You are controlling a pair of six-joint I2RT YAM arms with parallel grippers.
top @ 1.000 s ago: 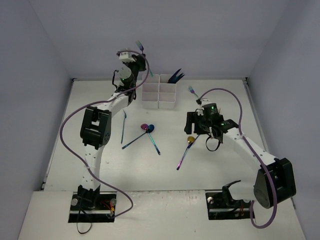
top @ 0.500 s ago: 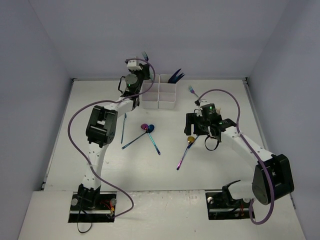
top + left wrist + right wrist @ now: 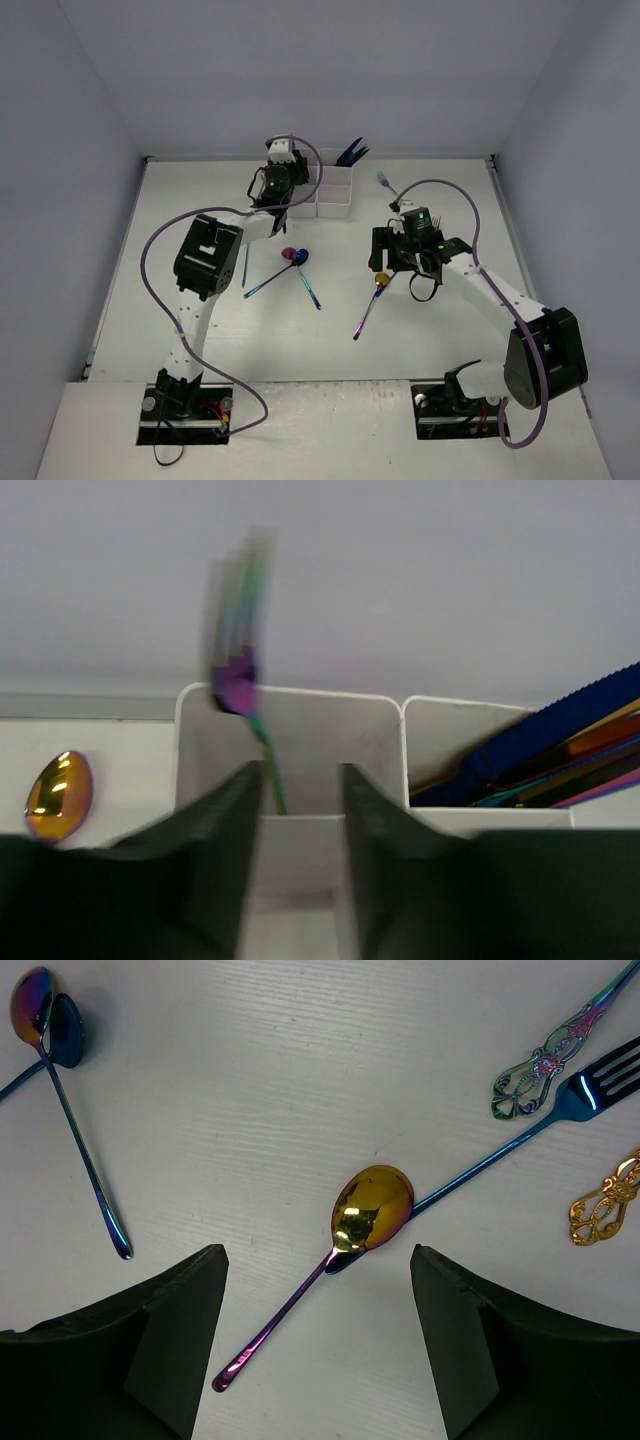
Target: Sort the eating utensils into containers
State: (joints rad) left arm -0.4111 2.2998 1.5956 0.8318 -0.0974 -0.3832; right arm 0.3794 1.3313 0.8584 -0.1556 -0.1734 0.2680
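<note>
Gold-bowled spoon, blue fork, white containers.

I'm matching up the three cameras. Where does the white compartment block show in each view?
Top external: the white compartment block sits upper centre, with its left part hidden by the left arm.
Left wrist: it fills the centre, straight ahead between the fingers.
Right wrist: not in it.
Shared landmark: the blue utensils leaning out of one compartment.

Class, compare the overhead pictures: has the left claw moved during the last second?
Yes. The left claw has swung to the right, from a spot left of the white containers to above their left side.
</note>
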